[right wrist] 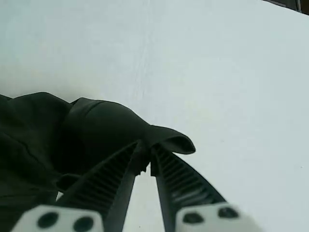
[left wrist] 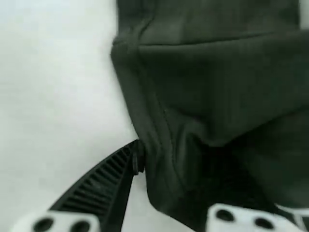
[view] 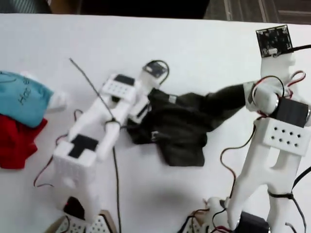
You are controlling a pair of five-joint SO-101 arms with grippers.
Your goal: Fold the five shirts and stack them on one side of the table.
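Note:
A black shirt [view: 180, 126] lies crumpled mid-table between the two arms. My left gripper [view: 145, 106] sits at its left edge. In the left wrist view it [left wrist: 154, 164] is shut on a folded hem of the black shirt [left wrist: 217, 87], and the cloth hides one finger. My right gripper [view: 244, 93] is shut on a sleeve end, which stretches taut from the bundle toward the right. The right wrist view has the gripper [right wrist: 146, 162] pinching a fold of the shirt [right wrist: 96, 130] just above the table.
At the table's left edge, a teal shirt [view: 22, 97] rests on a red shirt [view: 17, 141], with a bit of white cloth [view: 58, 99] beside them. Thin cables [view: 115, 184] trail across the white table [view: 194, 48] near the left arm.

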